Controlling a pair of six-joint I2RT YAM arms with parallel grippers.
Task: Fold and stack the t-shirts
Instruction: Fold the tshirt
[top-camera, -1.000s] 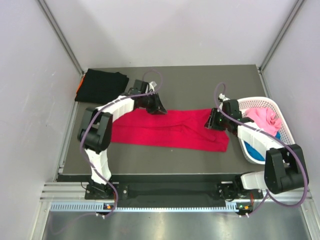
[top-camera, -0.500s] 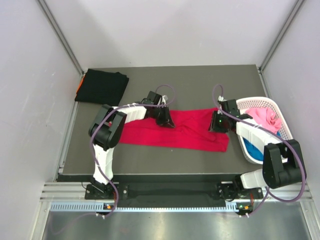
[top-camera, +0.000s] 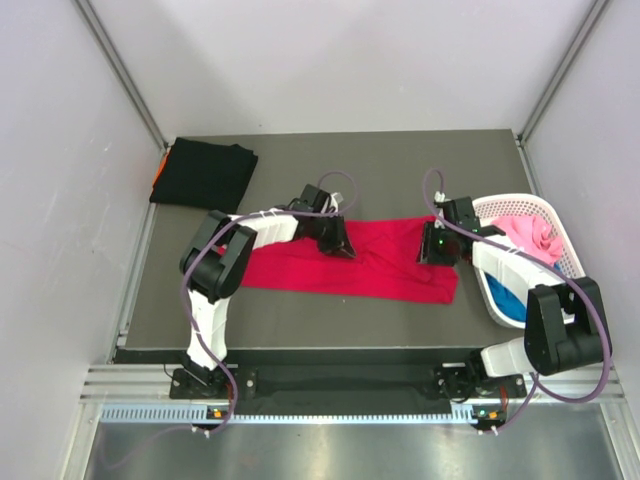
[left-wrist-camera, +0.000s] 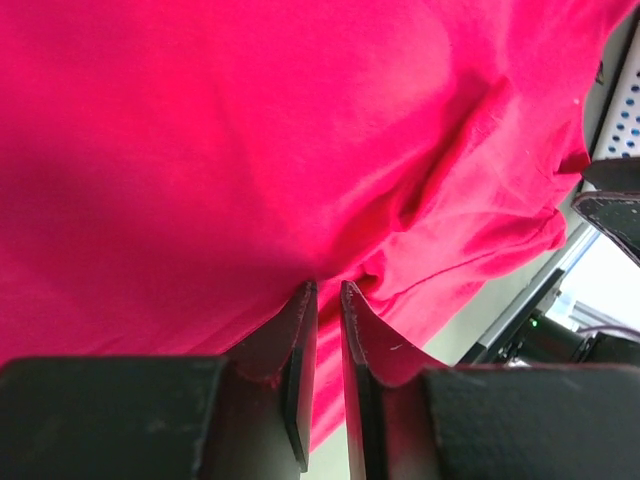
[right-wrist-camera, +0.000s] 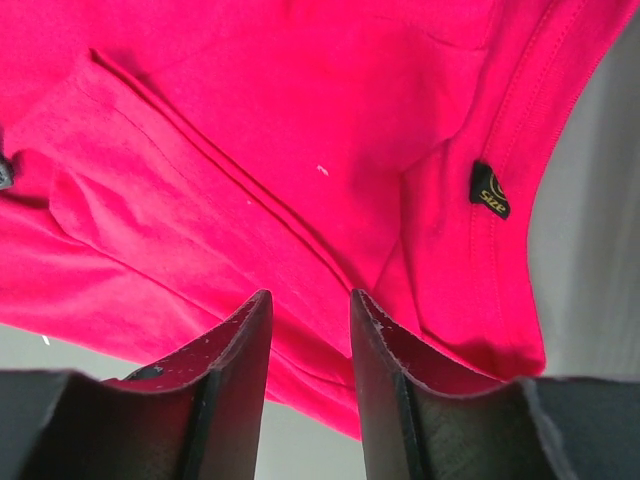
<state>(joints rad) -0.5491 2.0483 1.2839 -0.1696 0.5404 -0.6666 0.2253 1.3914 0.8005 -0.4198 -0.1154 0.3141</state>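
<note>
Currently, the left gripper is nearly closed and empty, low over the red t-shirt (top-camera: 385, 268), while the right gripper (right-wrist-camera: 310, 296) is held spread over its labelled end.

Dark grey table (top-camera: 400, 160), pale lilac walls (top-camera: 340, 60), aluminium corner rails (top-camera: 121, 75).

The far half of the desk (top-camera: 390, 160) is bare, so there is lots of room there, and a thin bare strip runs along the near edge too. The red t-shirt (top-camera: 390, 272) lies across the middle, with the left arm (top-camera: 255, 225) and the right arm (top-camera: 500, 262) low over it. The black t-shirt (top-camera: 205, 172) fills the far left corner, and the white basket (top-camera: 572, 258) blocks the right side.
</note>
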